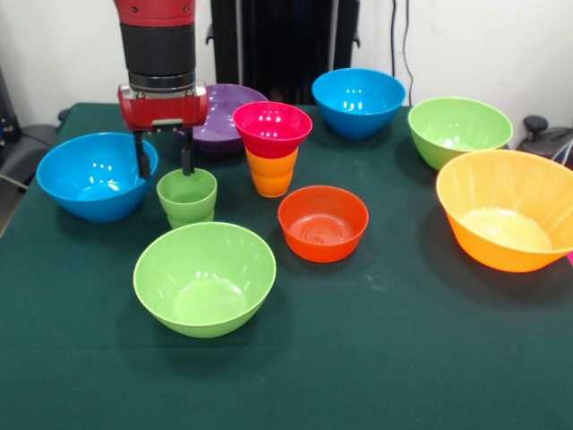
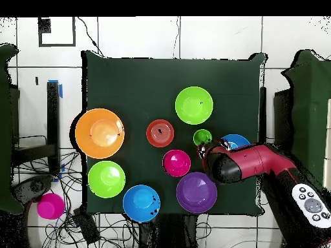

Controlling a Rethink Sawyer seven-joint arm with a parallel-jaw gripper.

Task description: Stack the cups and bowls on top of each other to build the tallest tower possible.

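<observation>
Tool (image 1: 164,164) open, hanging just behind the light green cup (image 1: 187,197), 2 dark fingers (image 1: 141,158) spread, gripping nothing. Likely step: taking that cup. Best done by dropping straight down with 1 finger inside the rim and 1 outside, pinching the left wall, then lifting vertically to avoid nudging the near green bowl (image 1: 205,278) just in front or the blue bowl (image 1: 97,176) to the left.

Already stacked: magenta bowl (image 1: 272,128) seated upright in the mouth of the orange cup (image 1: 271,172), right of the green cup. Small orange-red bowl (image 1: 323,223) alone in the middle of the desk (image 1: 376,358). Purple bowl (image 1: 228,115) behind the tool; second blue bowl (image 1: 358,101) at the far side; second green bowl (image 1: 459,130) far right; large orange bowl (image 1: 507,208) at the right edge. All bowls upright and seemingly empty; green cup interior also looks empty.
</observation>
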